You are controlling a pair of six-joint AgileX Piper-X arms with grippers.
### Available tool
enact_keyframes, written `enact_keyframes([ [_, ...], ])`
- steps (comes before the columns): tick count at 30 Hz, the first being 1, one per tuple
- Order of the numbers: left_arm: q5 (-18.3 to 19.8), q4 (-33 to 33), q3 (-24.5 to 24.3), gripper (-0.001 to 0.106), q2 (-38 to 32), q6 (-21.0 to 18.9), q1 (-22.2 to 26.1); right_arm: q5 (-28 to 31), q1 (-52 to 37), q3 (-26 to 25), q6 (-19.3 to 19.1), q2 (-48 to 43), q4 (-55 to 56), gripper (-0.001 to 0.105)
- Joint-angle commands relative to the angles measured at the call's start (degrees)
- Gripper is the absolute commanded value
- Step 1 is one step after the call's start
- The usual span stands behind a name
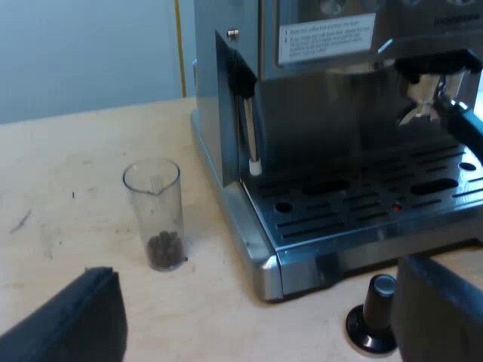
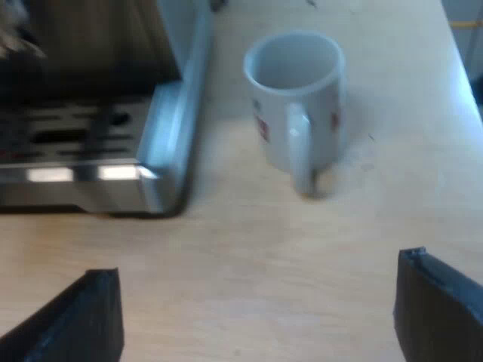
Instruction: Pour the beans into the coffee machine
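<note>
Wooden table [image 1: 75,173], measuring glass [image 1: 155,215] (beans [image 1: 164,249] inside) beside espresso machine [image 1: 339,113]; mug [image 2: 298,98] upright

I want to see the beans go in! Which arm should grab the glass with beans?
Probably the left: the open left gripper faces the measuring glass of beans, while the right gripper faces the mug.

The espresso machine [image 1: 339,113] is viewed from the left wrist at a low, shallow angle across the worktop [image 1: 75,226], close to its drip tray [image 1: 362,204], with the measuring glass [image 1: 155,215] nearby. From the right wrist, the worktop is looked down on more steeply, with the mug [image 2: 298,105] close. The drip tray and worktop are shared by both views.
</note>
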Motion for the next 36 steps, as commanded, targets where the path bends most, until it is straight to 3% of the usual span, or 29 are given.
enact_keyframes([
  [1, -0.61, -0.41, -0.66, 0.085, -1.97, -0.41, 0.05, -2.29, 1.20, -2.75, -0.09, 1.49, 0.09, 0.079],
  [5, -0.61, -0.41, -0.64, 0.085, -1.69, -0.41, 0.05, -7.22, 4.75, -6.60, -2.62, 5.47, -0.36, 0.079],
  [14, -1.83, -0.20, -0.64, 0.085, -1.69, -0.41, 0.05, -12.05, 14.61, -11.22, -6.80, 12.79, -5.36, 0.079],
  [24, -1.95, -0.20, -0.64, 0.085, -1.58, -0.41, 0.05, -18.19, 23.09, -11.28, -6.80, 21.53, -13.39, 0.079],
  [36, -3.61, -0.20, -0.33, 0.085, -1.58, -0.14, 0.05, -18.01, 32.12, -11.28, -6.80, 30.09, -21.28, 0.079],
])
